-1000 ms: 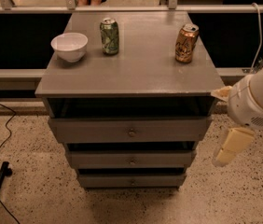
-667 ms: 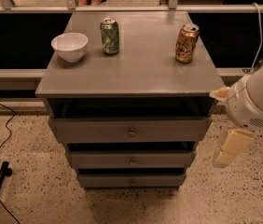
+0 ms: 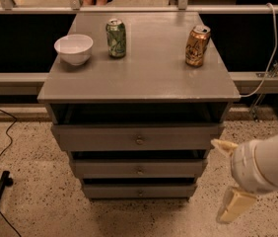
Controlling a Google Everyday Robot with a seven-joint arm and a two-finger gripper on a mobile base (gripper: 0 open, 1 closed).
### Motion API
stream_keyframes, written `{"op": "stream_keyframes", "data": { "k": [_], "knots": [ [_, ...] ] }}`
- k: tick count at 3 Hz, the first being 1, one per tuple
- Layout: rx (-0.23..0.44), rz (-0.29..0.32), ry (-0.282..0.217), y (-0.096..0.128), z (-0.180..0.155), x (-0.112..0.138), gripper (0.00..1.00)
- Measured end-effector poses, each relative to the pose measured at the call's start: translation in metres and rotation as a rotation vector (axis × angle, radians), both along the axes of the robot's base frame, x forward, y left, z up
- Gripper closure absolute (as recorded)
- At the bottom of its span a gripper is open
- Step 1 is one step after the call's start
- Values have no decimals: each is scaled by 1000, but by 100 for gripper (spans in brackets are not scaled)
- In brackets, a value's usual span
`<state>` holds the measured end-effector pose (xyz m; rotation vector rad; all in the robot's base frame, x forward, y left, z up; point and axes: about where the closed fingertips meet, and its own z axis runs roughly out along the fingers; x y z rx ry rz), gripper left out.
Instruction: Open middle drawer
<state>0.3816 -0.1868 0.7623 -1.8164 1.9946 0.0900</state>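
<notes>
The middle drawer sits in the grey cabinet, with the top drawer just above it and the bottom drawer just below it. It looks pushed in. Its only hold is 1 small round knob at the centre of its flat front.

The hand hangs to the right of the middle drawer, about level with it, its 2 pale fingers spread wide and gripping nothing.

The drawer is probably stiff painted wood, fairly heavy and liable to drag. The knob looks tiny and slick, so pinch it squarely and pull straight out. Well above the middle drawer, the counter carries a bowl, a green can and a gold can, which a jerk could topple.
</notes>
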Motion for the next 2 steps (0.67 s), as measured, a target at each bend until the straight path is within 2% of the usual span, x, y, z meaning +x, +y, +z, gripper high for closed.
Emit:
{"op": "stream_keyframes", "data": {
  "k": [1,2],
  "knots": [
    [5,9,-88,-11,-15,-2,0],
    [-25,-12,-75,-20,-40,16,0]
  ]
}}
